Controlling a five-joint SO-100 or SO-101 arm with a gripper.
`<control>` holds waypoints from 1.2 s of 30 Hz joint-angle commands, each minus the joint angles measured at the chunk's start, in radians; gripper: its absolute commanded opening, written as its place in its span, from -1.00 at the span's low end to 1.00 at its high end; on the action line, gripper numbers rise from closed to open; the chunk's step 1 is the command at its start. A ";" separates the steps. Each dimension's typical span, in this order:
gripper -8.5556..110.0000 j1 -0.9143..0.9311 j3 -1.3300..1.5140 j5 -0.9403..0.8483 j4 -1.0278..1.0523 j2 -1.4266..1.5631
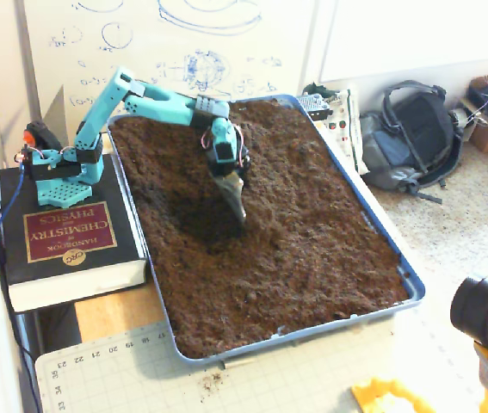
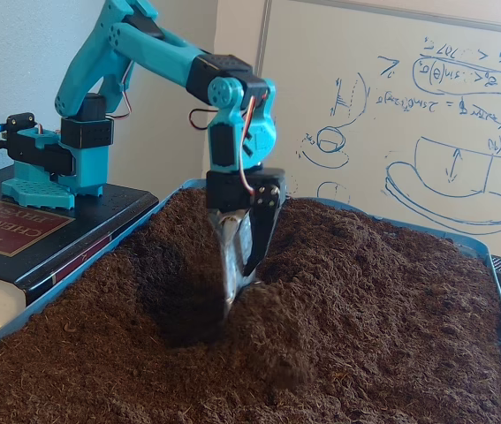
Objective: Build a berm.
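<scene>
Blue tray [image 1: 411, 284] full of dark brown soil [image 1: 330, 232] is the landmark here; teal arm [image 1: 153, 95] reaches in from the book side of the tray, its base [image 1: 58, 172] bolted on a thick black book [image 1: 63, 237] that sits just beside the tray's rim; gripper [image 1: 237, 206] points down into the soil near the tray's middle, blade tip touching or slightly sunk in the dirt; in the low fixed view the gripper [image 2: 237, 283] shows a black finger close against a pointed trowel-like metal blade on the left of that view, the blade held in the gripper, so I read it as closed or nearly so, not empty; dark hollow [image 1: 200, 219] lies in the soil right beside the gripper, on the book side; the berm [image 2: 285, 340] is only a low rounded hump of loose soil just beside the blade tip, on the side away from the book, raised a little over the soil around it, its far end hard to tell apart from the lumpy surface; in the high fixed view the berm [image 1: 265, 215] barely reads as a rise; whiteboard [image 2: 427, 106] with blue sketches stands behind the tray; backpack [image 1: 411, 133] on the floor past the tray's far rim; cutting mat [image 1: 226, 379] under the tray's near end.
</scene>
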 commanded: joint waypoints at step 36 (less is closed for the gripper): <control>-0.86 -0.476 -0.112 0.532 -0.555 0.166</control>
